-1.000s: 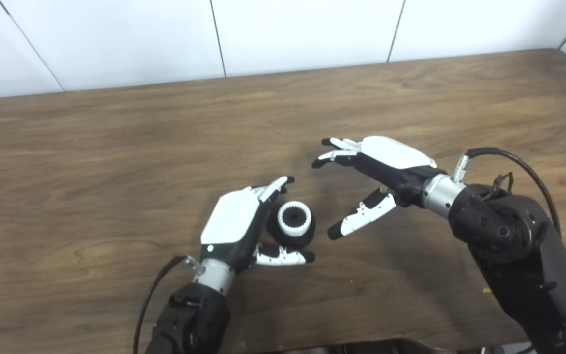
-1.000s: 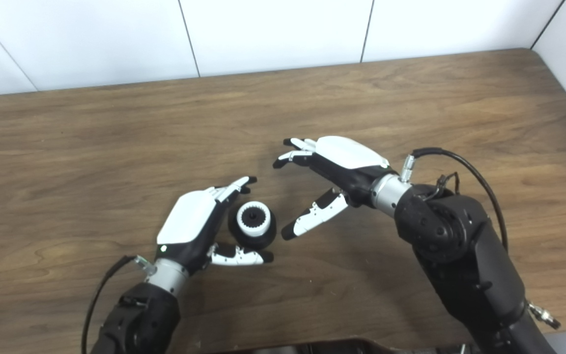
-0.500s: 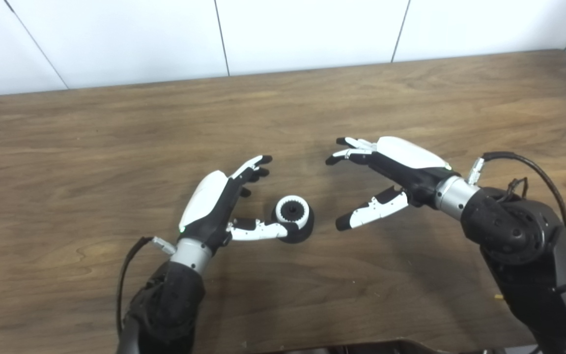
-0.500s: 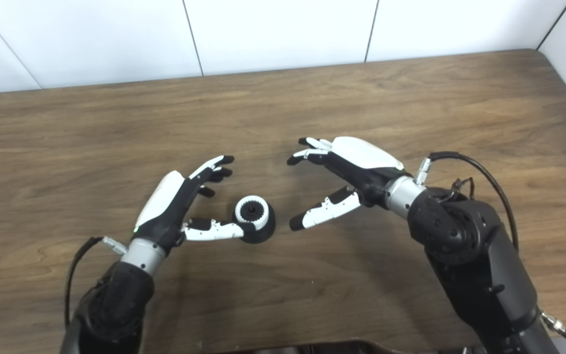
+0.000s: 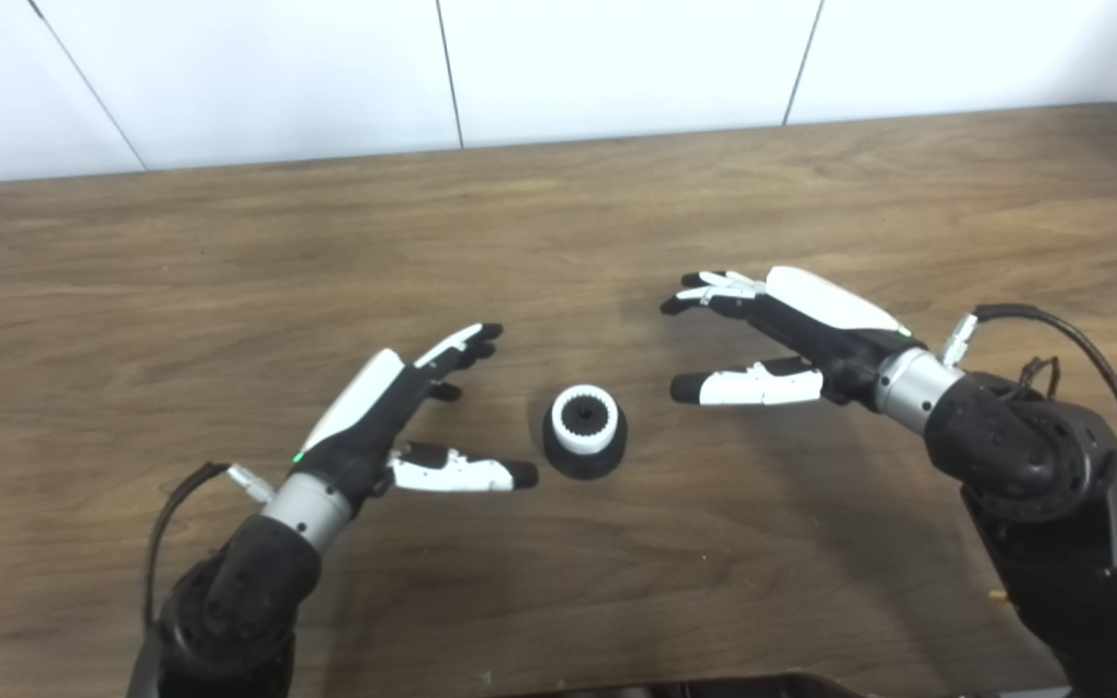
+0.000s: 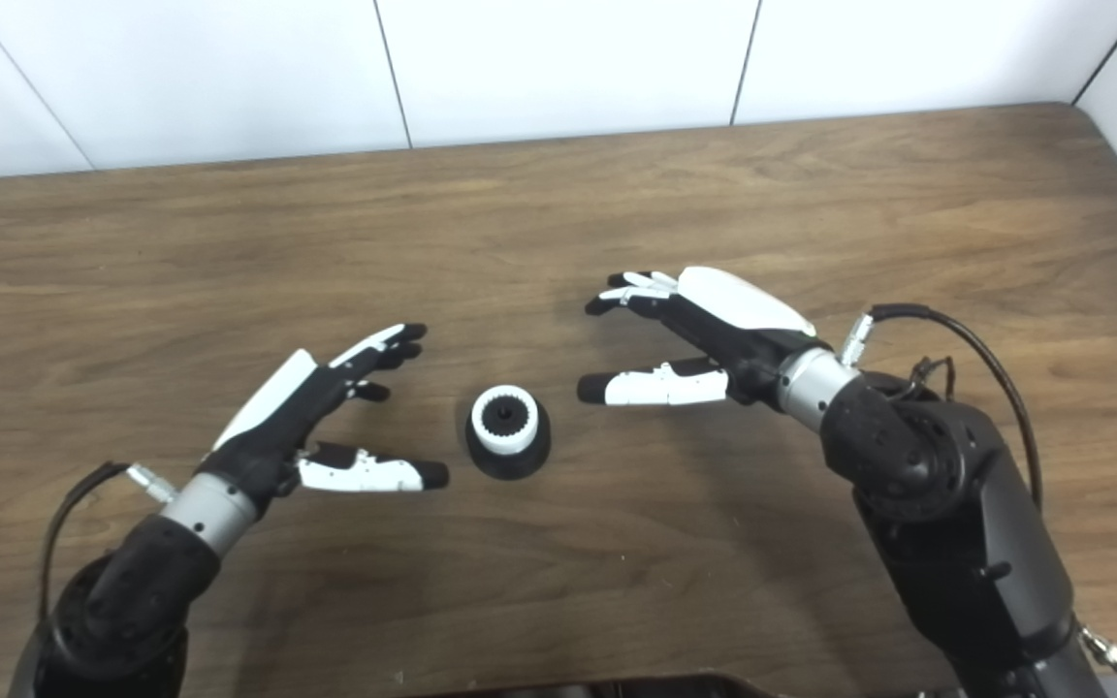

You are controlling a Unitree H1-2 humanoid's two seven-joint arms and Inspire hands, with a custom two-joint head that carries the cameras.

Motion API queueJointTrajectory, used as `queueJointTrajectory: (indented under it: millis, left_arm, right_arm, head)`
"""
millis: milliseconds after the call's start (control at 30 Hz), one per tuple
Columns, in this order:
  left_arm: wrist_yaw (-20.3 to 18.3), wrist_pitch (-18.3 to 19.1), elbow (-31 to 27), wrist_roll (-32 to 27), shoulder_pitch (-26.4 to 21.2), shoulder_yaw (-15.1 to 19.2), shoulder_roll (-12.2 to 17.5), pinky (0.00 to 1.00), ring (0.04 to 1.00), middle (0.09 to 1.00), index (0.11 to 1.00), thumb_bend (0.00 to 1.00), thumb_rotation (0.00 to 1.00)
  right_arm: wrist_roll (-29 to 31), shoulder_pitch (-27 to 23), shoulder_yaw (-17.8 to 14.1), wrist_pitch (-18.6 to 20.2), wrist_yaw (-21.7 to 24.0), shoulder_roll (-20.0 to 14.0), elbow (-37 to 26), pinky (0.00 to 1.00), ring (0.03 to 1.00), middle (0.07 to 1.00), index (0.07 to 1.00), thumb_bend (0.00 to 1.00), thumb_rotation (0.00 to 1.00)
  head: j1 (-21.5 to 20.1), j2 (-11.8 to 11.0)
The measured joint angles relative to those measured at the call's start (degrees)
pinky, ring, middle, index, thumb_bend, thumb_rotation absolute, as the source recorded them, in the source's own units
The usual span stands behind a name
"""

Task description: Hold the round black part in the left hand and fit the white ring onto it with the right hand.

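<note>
Between the two hands, near the middle of the wooden table (image 5: 229,252), stands the round black part (image 5: 585,458) with the white ring (image 5: 583,431) seated on its top (toothed inner rim facing up). Nothing touches it. To its left the left hand (image 5: 394,417) hovers with fingers spread and thumb pointing toward the part, its tip just short of the base, holding nothing. To the right, the right hand (image 5: 791,330) is likewise spread wide and empty, thumb stretched toward the part but apart from it. White wall panels (image 5: 617,58) rise behind the table's far edge.
</note>
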Motion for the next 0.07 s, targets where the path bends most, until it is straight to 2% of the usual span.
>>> queueJointTrajectory:
  millis: [67]
  left_arm:
    - [3.6,-0.3,0.0,-2.3,1.9,2.5,-2.5,0.88,0.882,0.870,0.883,0.70,0.40]
  right_arm:
    - [1.7,1.4,-1.8,0.0,-2.6,0.9,0.5,0.87,0.953,0.956,0.900,0.63,0.92]
  head:
    - [0.1,0.0]
